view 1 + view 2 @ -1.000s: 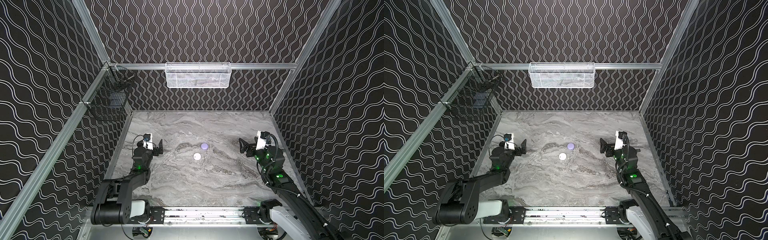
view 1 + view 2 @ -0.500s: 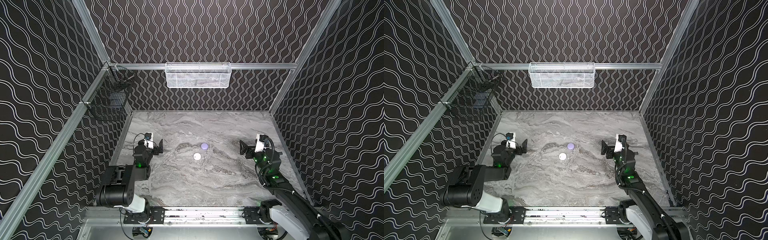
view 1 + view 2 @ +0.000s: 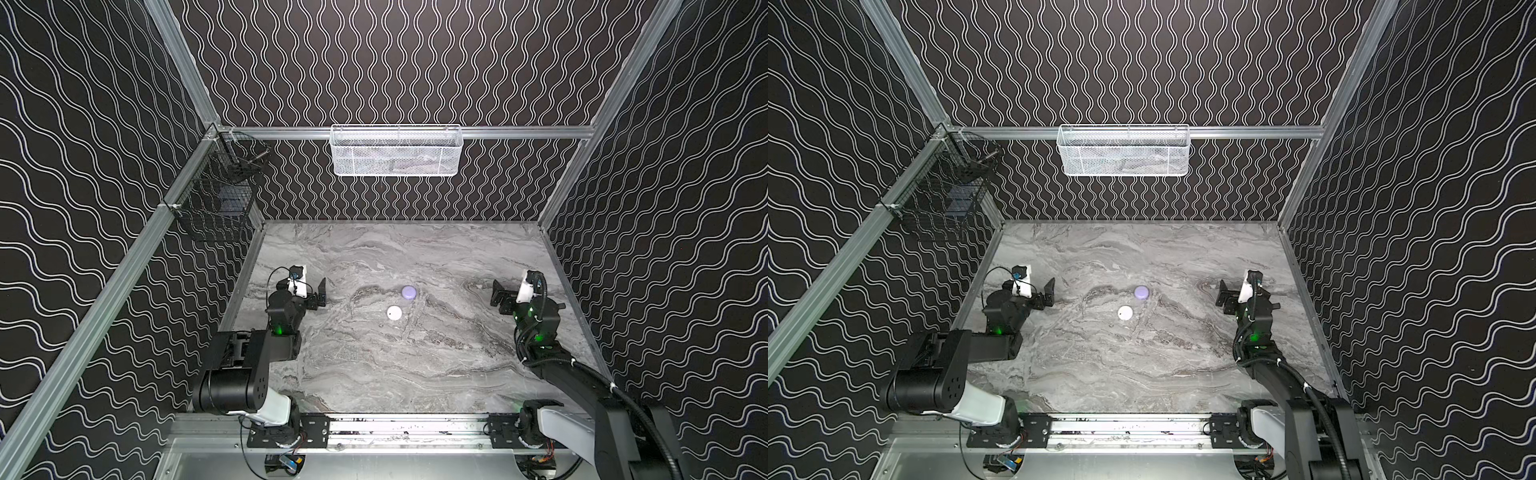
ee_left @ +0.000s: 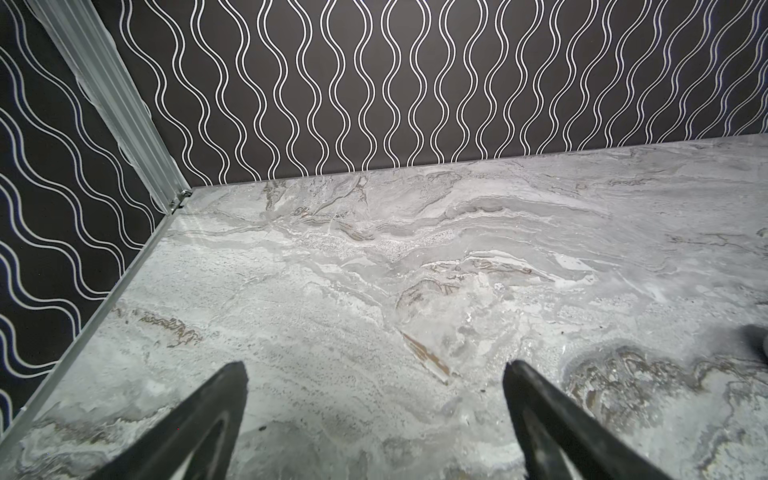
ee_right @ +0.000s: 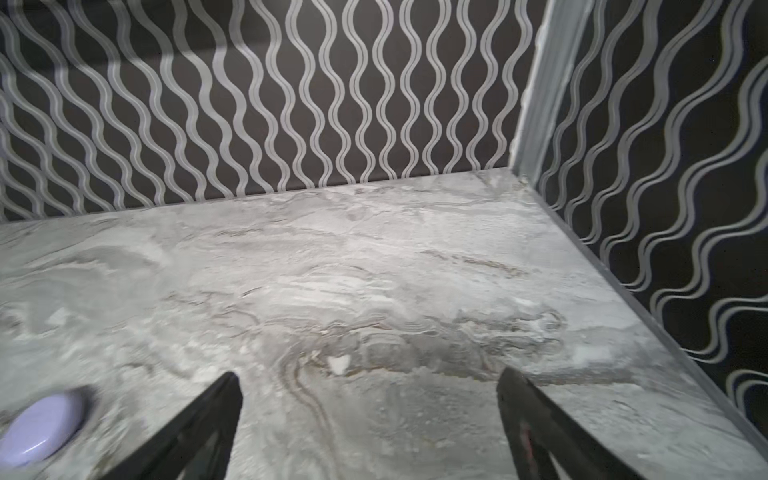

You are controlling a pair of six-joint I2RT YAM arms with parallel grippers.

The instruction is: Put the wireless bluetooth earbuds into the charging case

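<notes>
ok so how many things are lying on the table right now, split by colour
lavender round case: 1
white round case: 1
total: 2

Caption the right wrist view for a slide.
Open right gripper over marble tabletop, lavender case nearby.

Two round cases: one lavender case [image 3: 408, 292], one white case [image 3: 394, 312]. Two wire baskets: one white basket [image 3: 396, 162], one black basket [image 3: 214, 212].
</notes>
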